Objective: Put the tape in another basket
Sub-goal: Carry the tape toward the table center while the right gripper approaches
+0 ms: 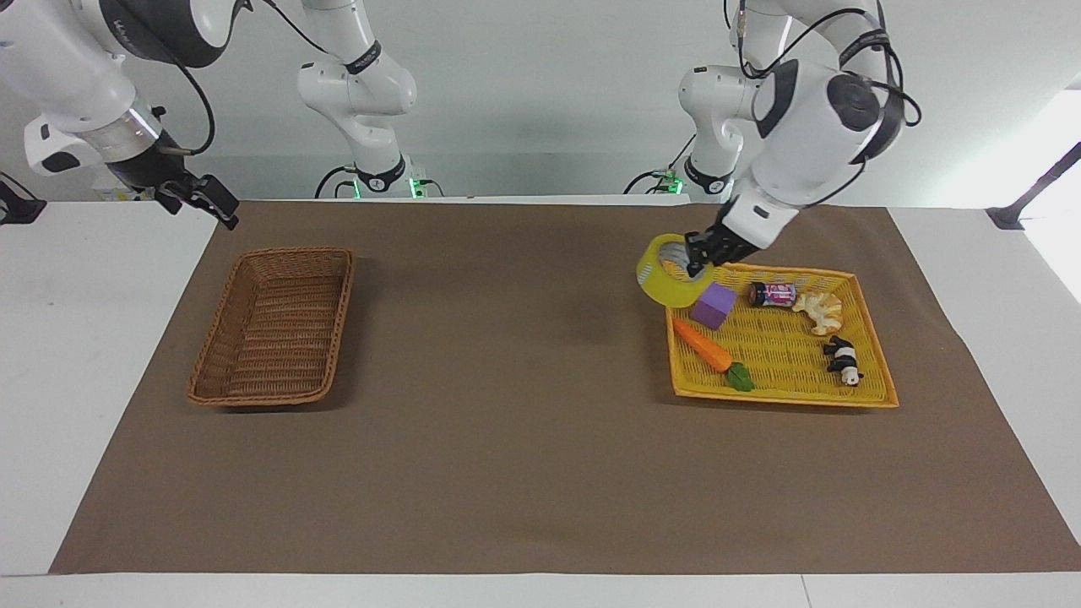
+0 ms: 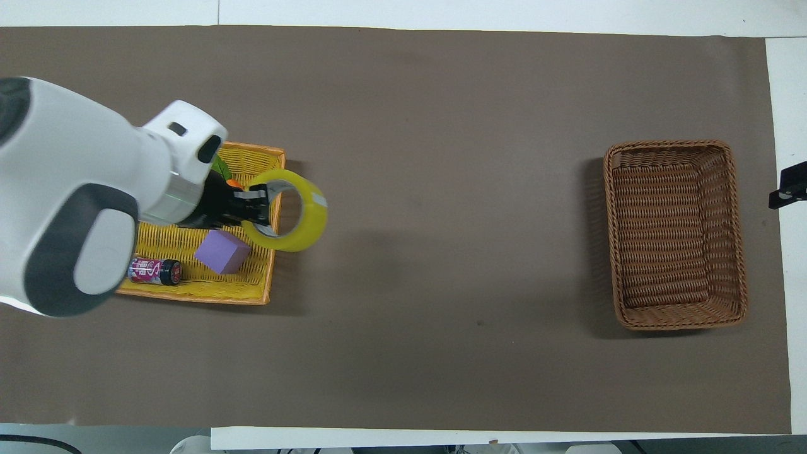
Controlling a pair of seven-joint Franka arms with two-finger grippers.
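Observation:
The tape (image 1: 667, 287) is a yellow roll hanging tilted in the air, with my left gripper (image 1: 697, 260) shut on its rim. Roll and gripper are over the corner of the yellow tray (image 1: 785, 397) that lies toward the right arm's end. In the overhead view the tape (image 2: 312, 221) sticks out past the tray's edge (image 2: 202, 297), and the left gripper (image 2: 258, 200) pinches its wall. The brown wicker basket (image 1: 274, 325) (image 2: 678, 233) stands with nothing in it at the right arm's end. My right gripper (image 1: 211, 203) (image 2: 791, 186) waits open over the white table beside the mat.
In the yellow tray lie a purple block (image 1: 714, 306), a toy carrot (image 1: 703, 346), a small can (image 1: 773, 294), a croissant (image 1: 821, 311) and a black-and-white toy animal (image 1: 843, 359). Brown mat stretches between tray and basket.

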